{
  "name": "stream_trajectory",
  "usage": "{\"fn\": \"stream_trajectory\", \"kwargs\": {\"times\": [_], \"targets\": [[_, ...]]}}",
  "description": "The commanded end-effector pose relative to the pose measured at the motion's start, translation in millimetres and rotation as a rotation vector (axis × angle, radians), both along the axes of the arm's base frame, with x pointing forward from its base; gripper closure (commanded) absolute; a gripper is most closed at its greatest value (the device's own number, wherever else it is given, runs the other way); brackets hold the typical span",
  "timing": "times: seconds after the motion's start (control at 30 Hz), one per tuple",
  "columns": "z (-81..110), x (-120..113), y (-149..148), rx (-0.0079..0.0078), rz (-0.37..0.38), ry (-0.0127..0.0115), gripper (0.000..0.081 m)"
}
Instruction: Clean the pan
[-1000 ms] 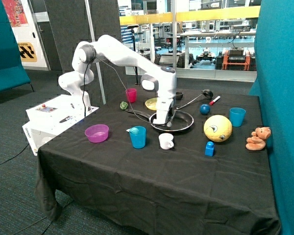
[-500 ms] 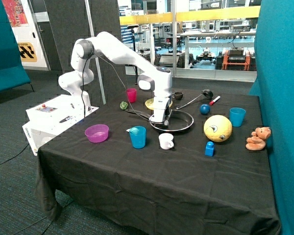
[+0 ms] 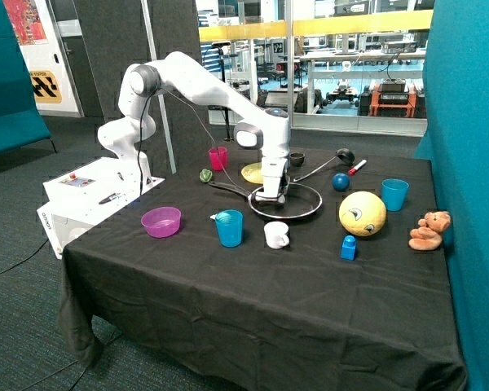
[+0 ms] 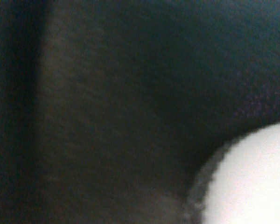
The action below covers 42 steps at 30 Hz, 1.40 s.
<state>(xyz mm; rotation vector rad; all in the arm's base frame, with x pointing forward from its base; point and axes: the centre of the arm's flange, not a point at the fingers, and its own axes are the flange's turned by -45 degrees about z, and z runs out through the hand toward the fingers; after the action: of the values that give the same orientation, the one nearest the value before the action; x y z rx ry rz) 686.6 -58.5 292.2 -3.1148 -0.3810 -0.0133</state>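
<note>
One pan [image 3: 297, 202] mid-table, yellow plate [image 3: 251, 172] at its 10 o'clock | gripper [image 3: 270, 195] down inside pan, finger state: cannot tell | step: likely wiping | next: sweep across base

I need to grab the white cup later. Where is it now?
In the outside view, the small white cup sits on the black tablecloth, between the blue plastic cup and the black frying pan.

outside: bright, even, daylight through rear windows | wrist: dim, blurred (one overexposed white patch) | shadows: soft
</note>
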Motion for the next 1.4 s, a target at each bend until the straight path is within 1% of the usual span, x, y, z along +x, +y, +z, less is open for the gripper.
{"fn": "stream_trajectory", "kwargs": {"times": [0.0, 0.4, 0.7, 0.8, 0.9, 1.13, 1.37], "targets": [[5.7, 14.3, 23.4, -0.0046, 0.023, 0.008, 0.0808], [35.7, 28.9, 28.6, -0.0047, 0.043, 0.0079, 0.0808], [55.1, 29.0, 26.7, -0.0048, 0.057, 0.0079, 0.0808], [68.6, 23.9, 24.9, -0.0048, 0.071, 0.0078, 0.0808], [74.9, 20.7, 24.4, -0.0048, 0.076, 0.0078, 0.0808], [98.0, 6.2, 24.1, -0.0049, 0.091, 0.0078, 0.0808], [112.6, -9.5, 22.3, -0.005, 0.109, 0.0078, 0.0808]]}}
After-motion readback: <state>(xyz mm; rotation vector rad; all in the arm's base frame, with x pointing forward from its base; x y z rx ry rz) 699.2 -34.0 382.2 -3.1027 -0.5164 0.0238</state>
